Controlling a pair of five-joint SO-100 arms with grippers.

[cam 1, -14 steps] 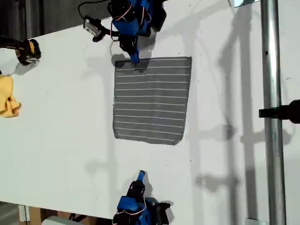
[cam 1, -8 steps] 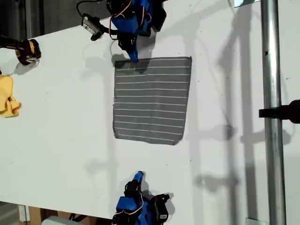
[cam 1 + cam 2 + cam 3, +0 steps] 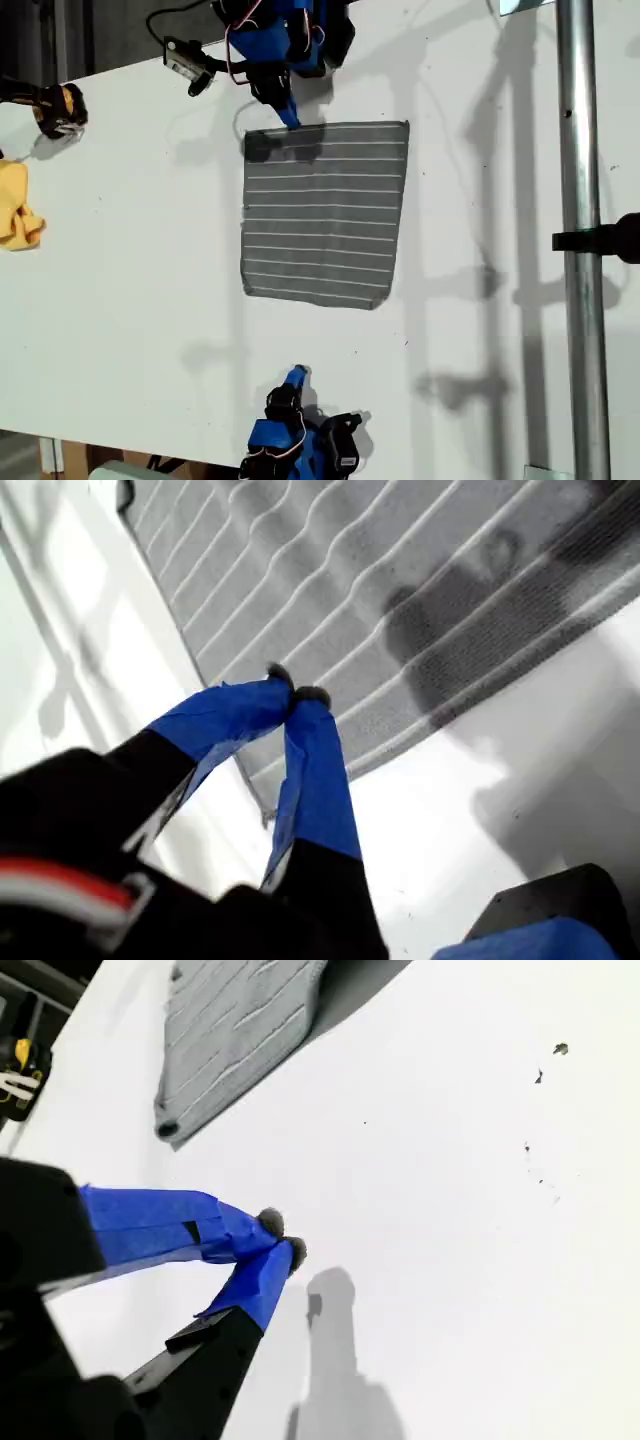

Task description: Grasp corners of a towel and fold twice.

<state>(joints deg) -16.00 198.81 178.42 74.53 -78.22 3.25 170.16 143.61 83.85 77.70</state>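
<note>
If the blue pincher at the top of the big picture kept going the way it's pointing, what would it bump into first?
Probably the towel. My first gripper is shut and points down at the striped cloth near one edge, though how high above it the gripper is remains unclear.

Bare white table is lying open all around the towel. A yellow cloth is occupying the exterior view's left edge; a metal pole is crossing its right side.

I count one striped towel, one yellow cloth, two blue grippers, my first gripper and my second gripper, and one metal pole.
</note>
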